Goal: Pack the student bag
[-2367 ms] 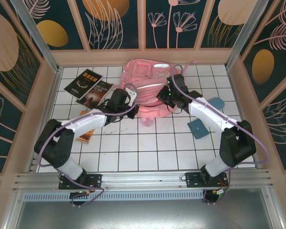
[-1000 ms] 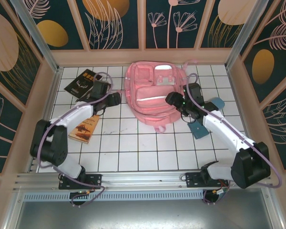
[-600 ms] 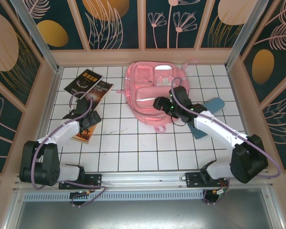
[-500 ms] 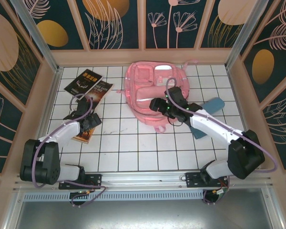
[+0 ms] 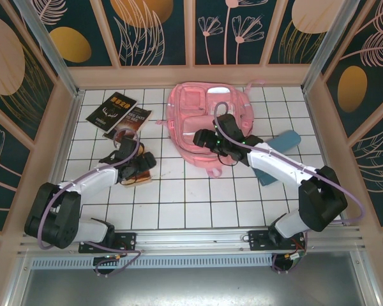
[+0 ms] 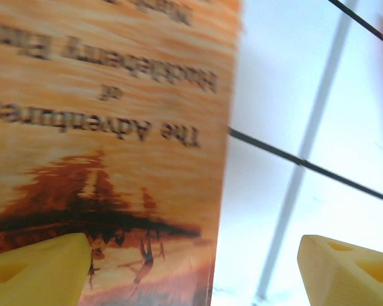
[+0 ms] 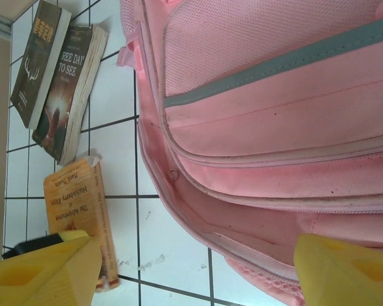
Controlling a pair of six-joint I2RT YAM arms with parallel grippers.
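Left wrist view: my left gripper has its jaws spread wide, one fingertip over the orange book, the other over the tiled table. My right gripper also stands open, gripping nothing, above the student bag, which lies at the table's far middle, two dark books to its left.

Top camera looks down from behind; right wrist, near the pink fabric backpack, shares the orange paperback book with left.
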